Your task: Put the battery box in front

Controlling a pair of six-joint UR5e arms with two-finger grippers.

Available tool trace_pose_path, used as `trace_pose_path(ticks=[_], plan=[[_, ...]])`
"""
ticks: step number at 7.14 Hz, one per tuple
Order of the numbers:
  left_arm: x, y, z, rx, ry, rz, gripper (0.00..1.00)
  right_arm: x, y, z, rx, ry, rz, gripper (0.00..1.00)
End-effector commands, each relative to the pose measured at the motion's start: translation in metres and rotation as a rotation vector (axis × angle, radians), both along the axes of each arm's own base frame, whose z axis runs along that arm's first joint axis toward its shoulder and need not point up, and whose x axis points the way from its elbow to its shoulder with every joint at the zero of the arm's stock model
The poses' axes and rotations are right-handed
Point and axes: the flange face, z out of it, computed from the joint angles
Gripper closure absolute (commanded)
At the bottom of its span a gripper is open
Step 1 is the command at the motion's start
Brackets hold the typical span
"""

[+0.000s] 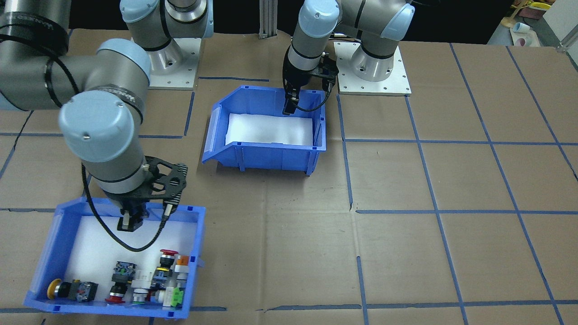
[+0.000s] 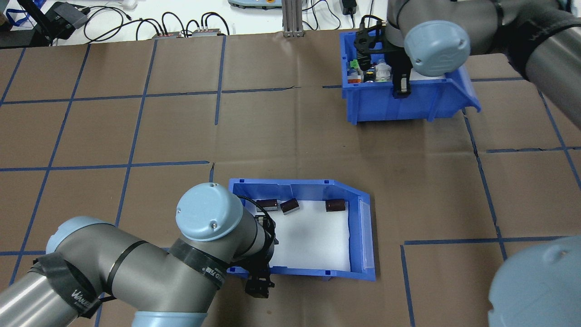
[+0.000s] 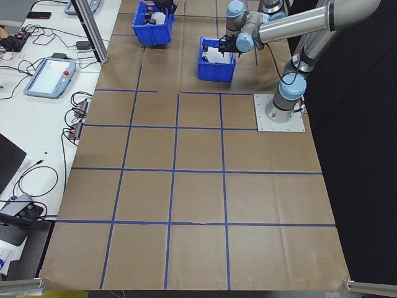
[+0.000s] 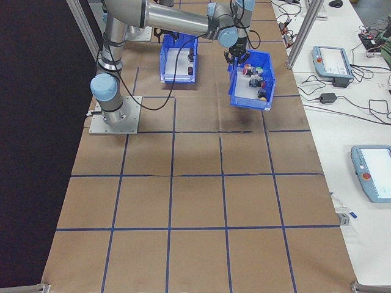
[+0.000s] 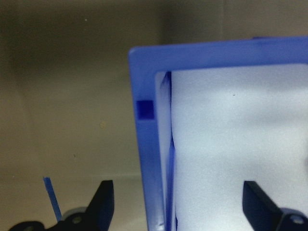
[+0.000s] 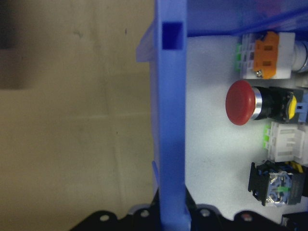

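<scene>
- Battery box (image 2: 313, 236) sits on the table (image 2: 136, 136) in the near row, close to the robot base, sloped end toward the robot's right. White liner inside, three dark brown cylinders (image 2: 290, 205) lying along its far wall.
- Left claw (image 5: 175, 204) is at the box's near-left corner. Wrist view: fingers spread wide, one outside the wall, one over the liner, wall between them with gaps on both sides. So released, straddling the rim, not yet gripping.
- Overhead agrees: the left claw's tip (image 2: 258, 286) pokes out just outside the near wall.
- Switch bin (image 2: 399, 95) is at the far right of the table, full of coloured push-buttons. Right side view shows a shadow on the table below it, so I judge it's lifted or tipped off the surface, not resting flat.
- Right claw (image 6: 171, 219) is clenched on the switch bin's wall; the wall runs straight down into the claw body in the wrist view.
- Progress: early. Battery box is not moved forward yet; it's the bin nearer the robot, while the switch bin holds the far row.
- Left to do, as I read it: close the left claw on the wall, lift or drag the box toward the far side, set it down, let go.
- Risk: a one-wall pinch on a corner may tilt the box and roll the cylinders.
</scene>
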Motion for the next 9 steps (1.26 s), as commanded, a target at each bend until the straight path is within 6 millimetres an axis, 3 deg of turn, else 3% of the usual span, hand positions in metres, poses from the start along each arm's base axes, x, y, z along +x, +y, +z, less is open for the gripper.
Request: trace_pose_path(ticks=[1, 2, 3, 4, 6, 7, 8, 9], plan=[[-0.009, 0.005, -0.013, -0.012, 0.004, -0.003, 0.39, -0.056, 0.026, 0.011, 0.017, -0.001, 0.059, 0.94], [-0.007, 0.012, -0.006, -0.032, 0.017, -0.006, 0.71, -0.080, 0.044, 0.020, 0.018, -0.023, 0.089, 0.94], [-0.004, 0.016, -0.006, -0.033, 0.015, -0.006, 0.91, -0.100, 0.069, 0.022, 0.023, -0.044, 0.071, 0.94], [-0.004, 0.016, -0.003, -0.043, 0.023, -0.005, 1.00, -0.114, 0.094, 0.018, 0.035, -0.050, 0.060, 0.94], [0.014, -0.001, 0.016, -0.094, 0.035, 0.028, 1.00, -0.105, 0.124, 0.022, 0.012, -0.078, 0.050, 0.94], [0.043, -0.033, 0.032, -0.132, 0.034, 0.064, 1.00, -0.103, 0.134, 0.008, 0.038, -0.086, 0.052, 0.94], [0.076, -0.063, 0.047, -0.115, 0.024, 0.094, 1.00, -0.100, 0.148, 0.007, 0.040, -0.088, 0.052, 0.94], [0.091, -0.095, 0.059, -0.128, 0.023, 0.115, 1.00, -0.098, 0.161, 0.006, 0.039, -0.087, 0.054, 0.94]])
